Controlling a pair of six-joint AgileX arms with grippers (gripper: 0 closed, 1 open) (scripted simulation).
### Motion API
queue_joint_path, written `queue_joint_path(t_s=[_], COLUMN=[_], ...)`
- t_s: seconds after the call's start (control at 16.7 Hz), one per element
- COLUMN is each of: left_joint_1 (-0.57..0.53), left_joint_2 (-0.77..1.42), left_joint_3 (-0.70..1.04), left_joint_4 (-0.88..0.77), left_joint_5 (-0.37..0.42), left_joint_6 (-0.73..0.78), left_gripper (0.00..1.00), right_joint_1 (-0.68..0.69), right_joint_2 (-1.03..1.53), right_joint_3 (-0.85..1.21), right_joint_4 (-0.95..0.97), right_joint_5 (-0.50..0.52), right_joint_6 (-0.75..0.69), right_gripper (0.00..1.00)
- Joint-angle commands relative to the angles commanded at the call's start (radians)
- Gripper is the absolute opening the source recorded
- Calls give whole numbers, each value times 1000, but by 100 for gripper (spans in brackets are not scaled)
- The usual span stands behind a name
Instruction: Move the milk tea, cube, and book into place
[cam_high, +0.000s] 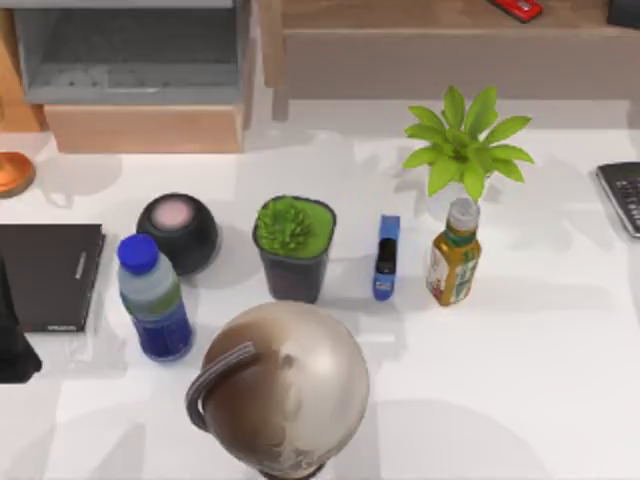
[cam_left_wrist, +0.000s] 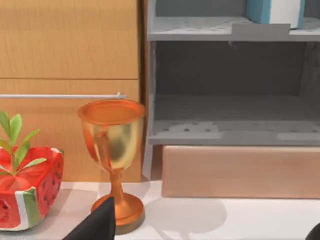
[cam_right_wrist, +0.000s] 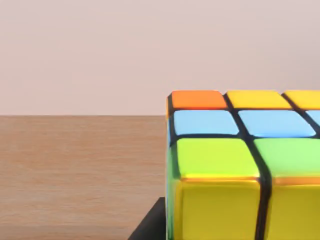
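The milk tea (cam_high: 155, 300), a blue-capped bottle with a dark blue label, stands upright on the white table at the left, in front of a black round speaker (cam_high: 178, 232). The cube (cam_right_wrist: 245, 165) rests on a wooden surface, very close to the right wrist camera, with a dark piece of my right gripper (cam_right_wrist: 150, 226) right beside its yellow face. The teal book (cam_left_wrist: 274, 10) stands on the upper grey shelf (cam_left_wrist: 200, 30). My left gripper (cam_left_wrist: 205, 235) is open and empty, low over the table and facing the shelf; its arm (cam_high: 15, 345) is at the table's left edge.
A thin black book (cam_high: 50, 275) lies at the left. A potted succulent (cam_high: 293, 245), a blue gadget (cam_high: 387, 257), an amber bottle (cam_high: 455, 252) and a leafy plant (cam_high: 467, 140) stand mid-table. A globe (cam_high: 280, 390) is at the front. An orange goblet (cam_left_wrist: 114, 150) and a watermelon planter (cam_left_wrist: 27, 187) stand by the cabinet.
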Motion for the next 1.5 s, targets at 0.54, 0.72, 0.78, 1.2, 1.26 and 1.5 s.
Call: queue_joint_path(t_s=[0.54,0.72,0.78,1.2,1.26,1.5], left_joint_1=[0,0,0,0,0,0], left_joint_2=[0,0,0,0,0,0], left_joint_3=[0,0,0,0,0,0], left_joint_4=[0,0,0,0,0,0], left_joint_5=[0,0,0,0,0,0], left_joint_6=[0,0,0,0,0,0], left_gripper=[100,100,100,100,100,100], right_joint_1=[1,1,1,1,1,1], right_joint_2=[8,8,8,8,8,8], right_joint_3=[4,4,4,4,4,4], right_joint_4=[-3,-3,-3,-3,-3,-3], right_joint_5=[1,1,1,1,1,1], right_joint_6=[0,0,0,0,0,0], right_gripper=[30,53,60,100,100,100])
